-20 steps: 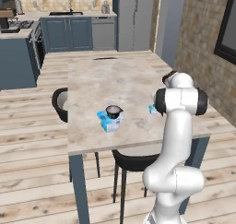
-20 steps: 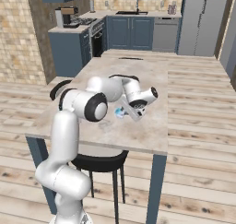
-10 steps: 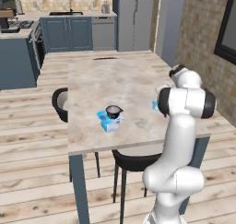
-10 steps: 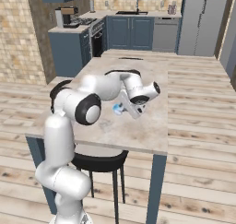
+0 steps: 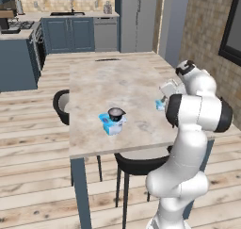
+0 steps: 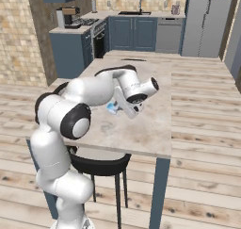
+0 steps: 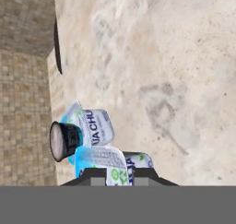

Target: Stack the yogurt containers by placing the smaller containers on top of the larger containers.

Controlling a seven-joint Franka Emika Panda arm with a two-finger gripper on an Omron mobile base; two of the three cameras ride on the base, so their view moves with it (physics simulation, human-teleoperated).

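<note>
The tub [image 5: 110,124], with the black cup [image 5: 116,113] on top, sits near the table's front-left corner. At its 3 o'clock, the gripper [image 7: 115,174] grips the tiny cup [image 7: 113,165] across its sides: probably light, thin-walled, easily crushed.

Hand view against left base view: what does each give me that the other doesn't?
Hand view: lettering on the tiny light-blue cup, close up at the pincer tips. Left base view: the arm, a chair beside the table, and the fridge behind. Both: the black cup sitting on the rectangular tub.
</note>
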